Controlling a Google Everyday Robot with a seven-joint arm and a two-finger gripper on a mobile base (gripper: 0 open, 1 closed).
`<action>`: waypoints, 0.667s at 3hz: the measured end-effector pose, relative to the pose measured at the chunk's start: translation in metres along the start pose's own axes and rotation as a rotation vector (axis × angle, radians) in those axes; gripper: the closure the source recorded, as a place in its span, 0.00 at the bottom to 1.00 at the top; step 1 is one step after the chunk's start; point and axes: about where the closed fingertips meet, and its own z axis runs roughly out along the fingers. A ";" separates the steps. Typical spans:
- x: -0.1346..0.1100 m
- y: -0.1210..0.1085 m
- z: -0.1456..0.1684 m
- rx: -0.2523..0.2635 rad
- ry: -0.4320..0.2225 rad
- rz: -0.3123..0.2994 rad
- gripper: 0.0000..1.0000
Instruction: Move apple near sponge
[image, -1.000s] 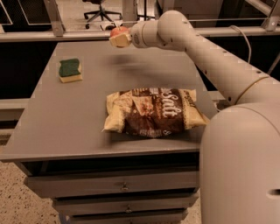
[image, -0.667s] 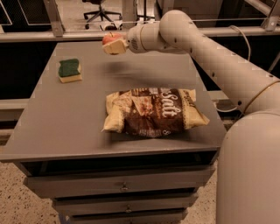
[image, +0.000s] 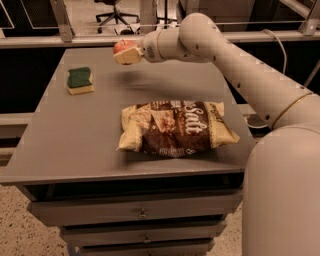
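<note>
The red apple (image: 121, 46) is held in my gripper (image: 125, 52), which is shut on it and carries it above the far part of the grey table (image: 75, 135). The sponge (image: 80, 80), dark green on top with a yellow base, lies flat on the table at the far left. The gripper with the apple is to the right of the sponge and a little behind it, raised off the surface. My arm reaches in from the right.
A large brown-and-cream chip bag (image: 175, 128) lies in the middle of the table, nearer the front. The table has drawers (image: 142, 212) below. A rail (image: 75, 40) and an office chair (image: 115, 12) stand behind the table.
My gripper has moved left with the apple, toward the sponge, and sits slightly lower and nearer than before.
</note>
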 end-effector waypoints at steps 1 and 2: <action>0.006 0.015 0.017 -0.051 0.001 -0.001 1.00; 0.006 0.026 0.034 -0.089 -0.011 -0.008 1.00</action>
